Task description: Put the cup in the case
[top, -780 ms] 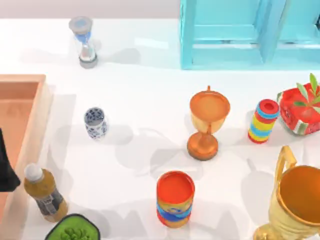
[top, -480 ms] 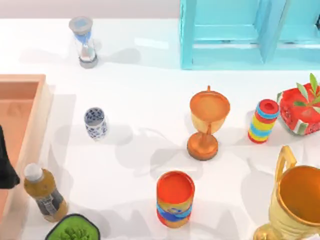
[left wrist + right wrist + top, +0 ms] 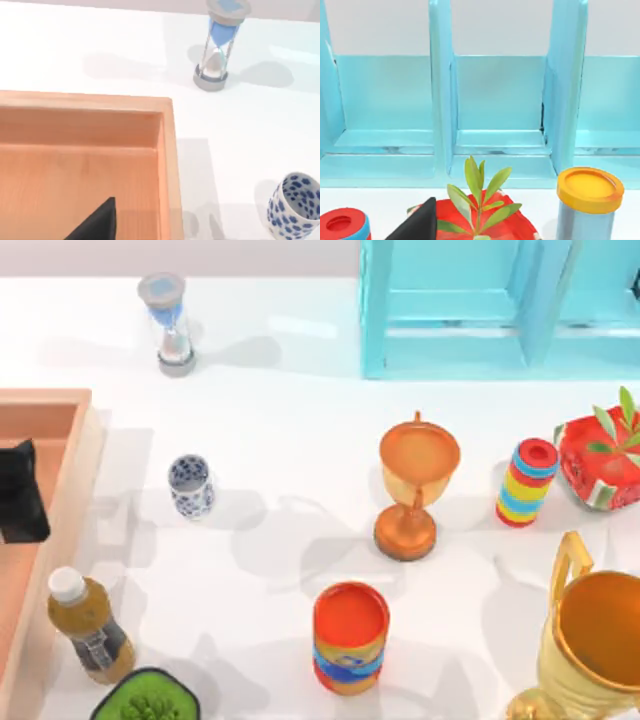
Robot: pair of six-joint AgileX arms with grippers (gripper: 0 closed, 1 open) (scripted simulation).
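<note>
Left tool [image 3: 20, 490]: a dark shape hanging over the case [image 3: 70, 500] at the top view's left edge; whether it is released or clenched cannot be told. In the left wrist view a dark finger [image 3: 97, 225] is showing above the case's reddish-brown floor, touching nothing.

Right tool: one dark finger [image 3: 417, 222] is showing in the right wrist view, in front of the red planter [image 3: 515, 225]; its state cannot be told.

Cup [image 3: 190, 485]: small, white with blue flowers, standing upright on the worktop [image 3: 290, 440] to the right of the case, apart from its rim and outside it.

Case: shallow light-brown wooden box with a raised rim, lying flat; nothing is resting on the floor that shows.

Worktop: glossy white, carrying soft grey shadows, with a pale wall running behind it.

Other items, placed from the cup:
- hourglass [image 3: 170, 325], blue sand, standing behind the cup;
- bottle [image 3: 85, 625] of amber liquid, in front of the cup, just beside the case's rim;
- green-filled dark bowl [image 3: 145, 702], in front of the bottle;
- orange goblet [image 3: 415, 485], well to the right;
- orange-red can [image 3: 350, 638] with blue band, to the front right;
- striped cylinder [image 3: 527, 483] and red planter, far right;
- gold trophy [image 3: 590, 640], far front right;
- turquoise cabinet [image 3: 500, 305], open bays, at the rear right;
- yellow-lidded jar [image 3: 587, 202], standing before the cabinet.
</note>
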